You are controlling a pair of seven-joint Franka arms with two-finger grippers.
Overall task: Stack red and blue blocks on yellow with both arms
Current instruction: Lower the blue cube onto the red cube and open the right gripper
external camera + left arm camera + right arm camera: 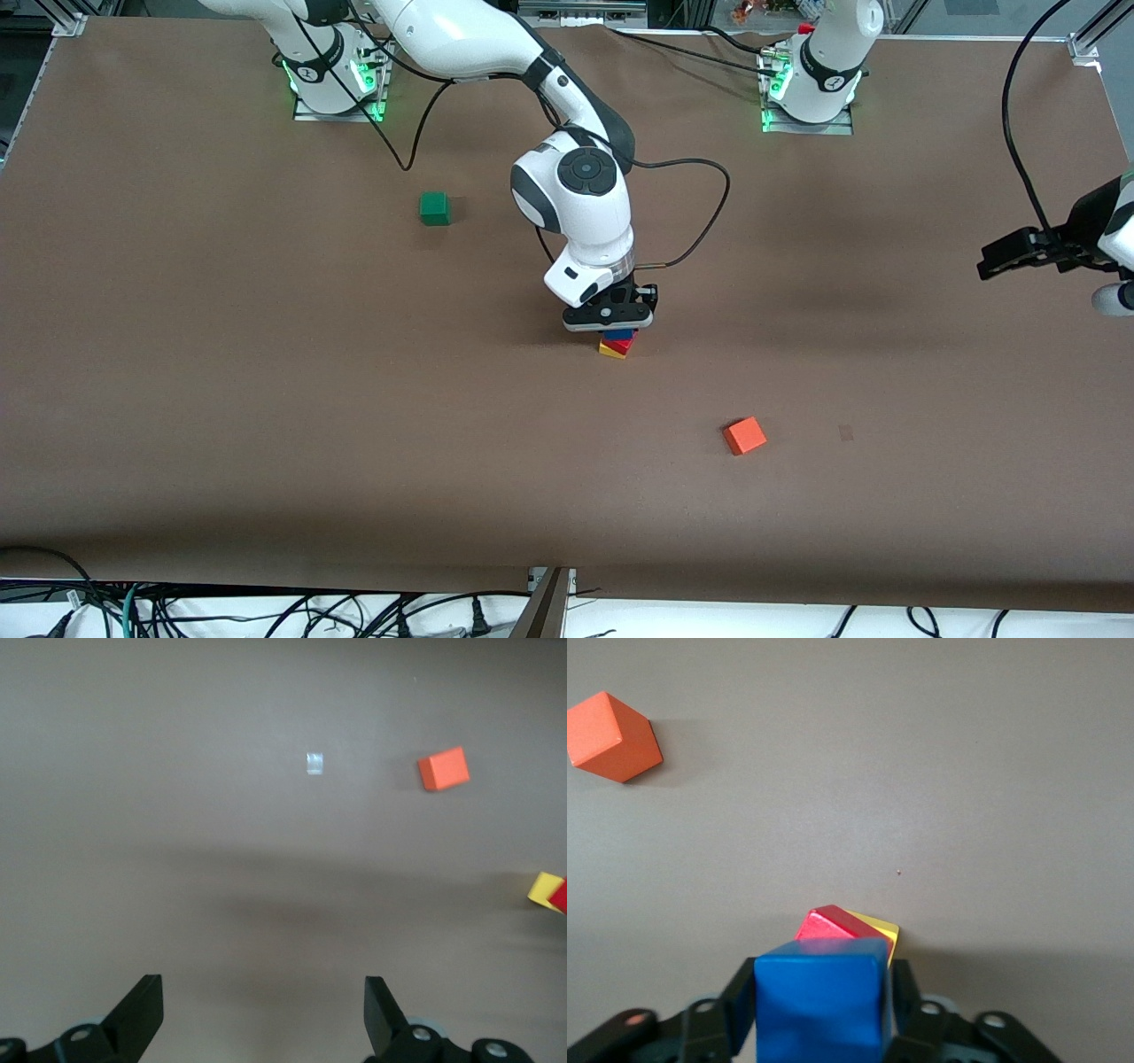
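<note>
Stack: the blue block (822, 1001) is sitting on the red block (829, 925), which is lying on the yellow block (879, 930), near the middle of the bench (266, 399).
Right gripper (611, 319): it is hanging right over the stack, its jaws flanking the blue block; whether they are gripping or already letting go, I cannot tell.
Left gripper (261, 1014): it is waiting over the left arm's end of the bench, jaws spread wide and holding nothing.
Risk, offset: the three cubes are looking twisted against each other, so the blue one is likely overhanging a corner.
Risk, release: if one jaw drags while parting or lifting, it could be pulling the blue block off and toppling the red.
Bystanders: the orange cube (744, 435) and the green cube (434, 208) are lying well apart from the stack.
Containers: none are showing.
</note>
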